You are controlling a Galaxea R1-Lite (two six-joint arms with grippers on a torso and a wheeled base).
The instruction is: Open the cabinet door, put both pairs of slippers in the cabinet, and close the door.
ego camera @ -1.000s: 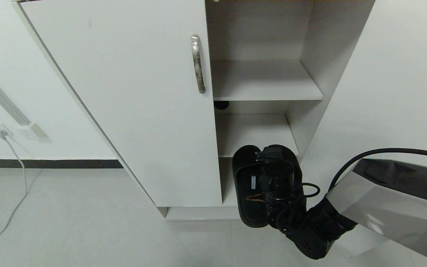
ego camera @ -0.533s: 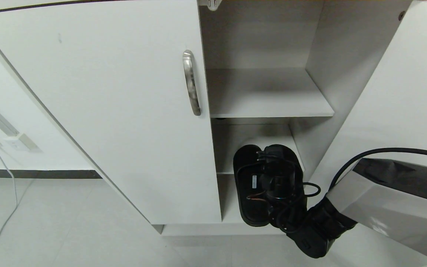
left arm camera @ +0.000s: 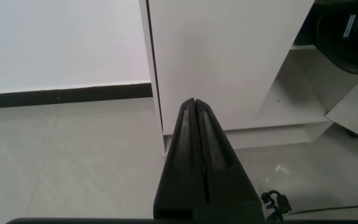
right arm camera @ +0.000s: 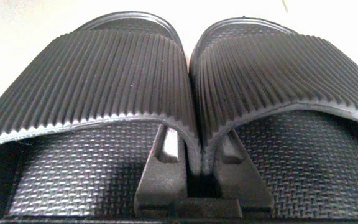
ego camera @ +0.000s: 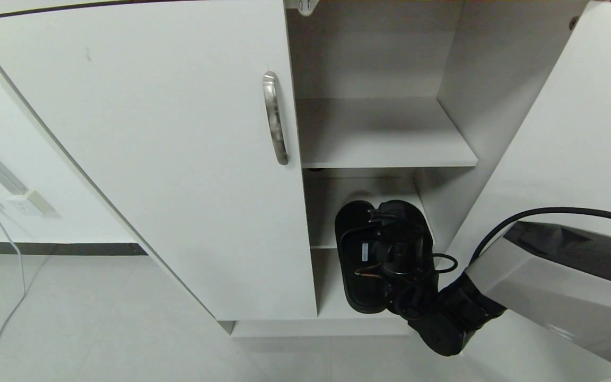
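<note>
**Head view: one pair of slippers held at the open cabinet**

The right hand [ego camera: 386,225] is found clamped on a pair of black slippers [ego camera: 356,265]. Its fingers [right arm camera: 163,152] are passed under the two ribbed straps, and the slippers' inner edges are pinched together between them. The pair is carried ahead of the hand, toes pointing away from it, at the mouth of the open compartment. The lower shelf [ego camera: 361,204] lies just beyond the toes, and the upper shelf [ego camera: 380,132] lies above and beyond. Whether the toes have crossed the shelf edge cannot be told.

The open door [ego camera: 565,132] stands on the hand's outer side. The closed door [ego camera: 167,159], with its handle [ego camera: 275,119], stands on the inner side. The left hand [left arm camera: 194,106] is held low over the floor, short of the cabinet base, with its fingers pressed together on nothing.

Door opening is judged complete, and placing of this pair is the step in hand. The next move calls for the pair to be carried forward past the shelf edge and lowered until the soles are borne. The fingers are then to be parted and drawn back from under the straps without dragging the slippers out. Clearance is to be kept from both doors.
</note>
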